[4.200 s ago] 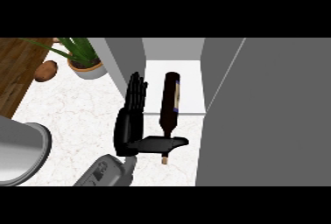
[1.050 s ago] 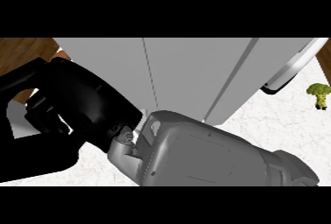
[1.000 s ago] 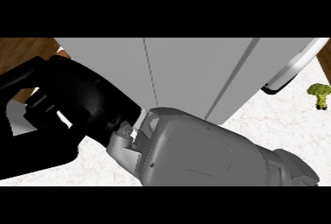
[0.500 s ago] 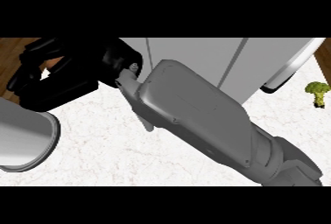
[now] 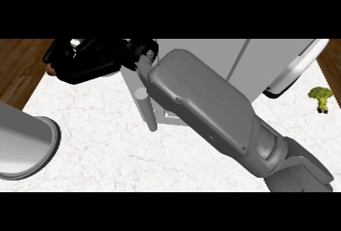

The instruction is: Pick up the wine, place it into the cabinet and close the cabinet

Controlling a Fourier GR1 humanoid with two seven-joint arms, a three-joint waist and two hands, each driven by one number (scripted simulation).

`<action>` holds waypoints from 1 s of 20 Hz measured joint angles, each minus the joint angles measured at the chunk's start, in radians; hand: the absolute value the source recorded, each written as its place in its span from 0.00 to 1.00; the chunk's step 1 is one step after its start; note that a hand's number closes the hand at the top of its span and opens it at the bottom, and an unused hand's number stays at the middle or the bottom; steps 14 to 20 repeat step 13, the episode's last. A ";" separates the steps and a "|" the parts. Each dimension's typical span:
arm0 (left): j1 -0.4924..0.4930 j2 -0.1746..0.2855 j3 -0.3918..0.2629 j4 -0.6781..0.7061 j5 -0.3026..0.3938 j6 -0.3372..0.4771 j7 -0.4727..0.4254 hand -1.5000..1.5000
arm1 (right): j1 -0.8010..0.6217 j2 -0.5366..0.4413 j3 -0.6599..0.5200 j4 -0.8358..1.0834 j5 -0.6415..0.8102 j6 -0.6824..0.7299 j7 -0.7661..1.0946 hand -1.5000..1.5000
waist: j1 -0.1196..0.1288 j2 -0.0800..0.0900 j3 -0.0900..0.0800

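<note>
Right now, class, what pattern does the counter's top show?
The counter's top is white with faint veining, like marble; head view shows it best.

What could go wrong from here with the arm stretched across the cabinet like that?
1. The right forearm covers the cabinet front and no wine shows, so whether it is inside cannot be checked.
2. A narrow panel, likely the cabinet door, juts out under the forearm; a sweep might snag it.
3. The right hand is near the counter edge.

White marbled counter (image 5: 100, 135) fills the middle of the frame. A grey cabinet (image 5: 266, 58) stands on it at upper centre-right. A broccoli floret (image 5: 320, 97) lies near the right edge.
</note>
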 measured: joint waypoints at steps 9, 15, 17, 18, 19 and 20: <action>-0.018 0.002 -0.005 -0.030 0.031 -0.006 0.031 0.00 | 0.020 0.000 -0.011 0.027 -0.017 0.081 -0.101 1.00 | -0.004 -0.010 -0.017; -0.027 -0.007 -0.034 -0.058 0.036 0.008 0.047 0.00 | 0.018 0.000 -0.005 0.034 -0.030 0.100 -0.128 1.00 | -0.012 -0.010 -0.022; -0.027 -0.007 -0.034 -0.058 0.036 0.008 0.047 0.00 | 0.018 0.000 -0.005 0.034 -0.030 0.100 -0.128 1.00 | -0.012 -0.010 -0.022; -0.027 -0.007 -0.034 -0.058 0.036 0.008 0.047 0.00 | 0.018 0.000 -0.005 0.034 -0.030 0.100 -0.128 1.00 | -0.012 -0.010 -0.022; -0.027 -0.007 -0.034 -0.058 0.036 0.008 0.047 0.00 | 0.018 0.000 -0.005 0.034 -0.030 0.100 -0.128 1.00 | -0.012 -0.010 -0.022; -0.027 -0.007 -0.034 -0.058 0.036 0.008 0.047 0.00 | 0.018 0.000 -0.005 0.034 -0.030 0.100 -0.128 1.00 | -0.012 -0.010 -0.022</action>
